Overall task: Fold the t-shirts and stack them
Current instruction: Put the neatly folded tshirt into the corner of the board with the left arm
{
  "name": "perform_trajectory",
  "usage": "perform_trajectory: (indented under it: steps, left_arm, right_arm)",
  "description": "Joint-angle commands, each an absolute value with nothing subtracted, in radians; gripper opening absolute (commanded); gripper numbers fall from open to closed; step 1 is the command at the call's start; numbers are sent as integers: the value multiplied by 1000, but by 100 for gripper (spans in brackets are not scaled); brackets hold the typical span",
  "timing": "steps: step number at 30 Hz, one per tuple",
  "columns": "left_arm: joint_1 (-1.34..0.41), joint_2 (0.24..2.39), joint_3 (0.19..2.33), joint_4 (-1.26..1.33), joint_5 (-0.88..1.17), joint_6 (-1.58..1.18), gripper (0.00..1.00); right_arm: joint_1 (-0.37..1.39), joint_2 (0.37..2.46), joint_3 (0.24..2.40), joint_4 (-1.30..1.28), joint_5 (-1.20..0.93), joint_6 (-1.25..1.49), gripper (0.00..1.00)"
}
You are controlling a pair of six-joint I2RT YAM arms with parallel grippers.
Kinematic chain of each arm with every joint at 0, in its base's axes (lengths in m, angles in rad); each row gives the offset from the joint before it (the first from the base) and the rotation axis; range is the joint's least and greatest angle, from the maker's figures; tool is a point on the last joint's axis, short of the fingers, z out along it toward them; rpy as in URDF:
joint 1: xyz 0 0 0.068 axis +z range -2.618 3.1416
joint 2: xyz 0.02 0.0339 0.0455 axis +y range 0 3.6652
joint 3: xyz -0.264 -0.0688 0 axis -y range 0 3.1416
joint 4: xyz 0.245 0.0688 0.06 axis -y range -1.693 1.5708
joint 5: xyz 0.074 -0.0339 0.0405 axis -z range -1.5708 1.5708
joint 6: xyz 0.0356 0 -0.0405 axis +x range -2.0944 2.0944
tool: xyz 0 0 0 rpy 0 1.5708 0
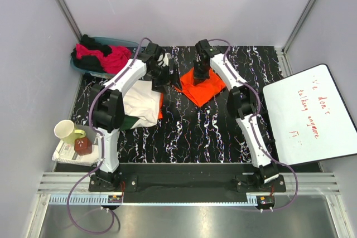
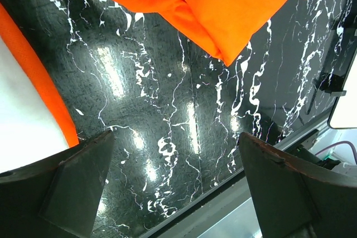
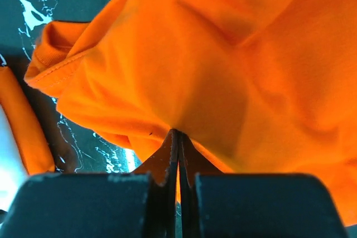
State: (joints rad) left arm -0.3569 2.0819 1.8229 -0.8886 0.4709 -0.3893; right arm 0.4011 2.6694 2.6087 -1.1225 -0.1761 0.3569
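Observation:
A folded bright orange t-shirt (image 1: 202,87) lies on the black marbled table at the back centre. My right gripper (image 1: 199,74) is shut on a pinch of its cloth (image 3: 223,71). My left gripper (image 1: 167,78) is open and empty, hovering over bare table between the orange shirt (image 2: 212,4) and a stack at the left. That stack has a white t-shirt (image 1: 140,102) on top of an orange one (image 1: 160,107); its edge shows in the left wrist view (image 2: 47,90). Magenta-pink (image 1: 111,57) and black shirts (image 1: 89,44) sit in the basket.
A teal plastic basket (image 1: 125,43) stands at the back left. A white board with red handwriting (image 1: 312,112) lies at the right. A cream mug (image 1: 66,131) and a small red jar (image 1: 82,146) sit on papers at the left front.

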Motion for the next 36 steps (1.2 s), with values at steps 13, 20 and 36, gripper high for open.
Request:
perform_trajectory:
  steps: [13,20,36]
  left_arm:
    - [-321,2066,1887,-871,483,-382,99]
    - [-325,2120,1890,-862,541,-379,99]
    - [-370,2105,1549,-558,741,-483,97]
  right_arm:
    - [528,2429,2124,-1221,-216,241,0]
    - [528,2238,1884,-1161,-114,235,0]
    - [528,2166,1928,-1092,-81,291,0]
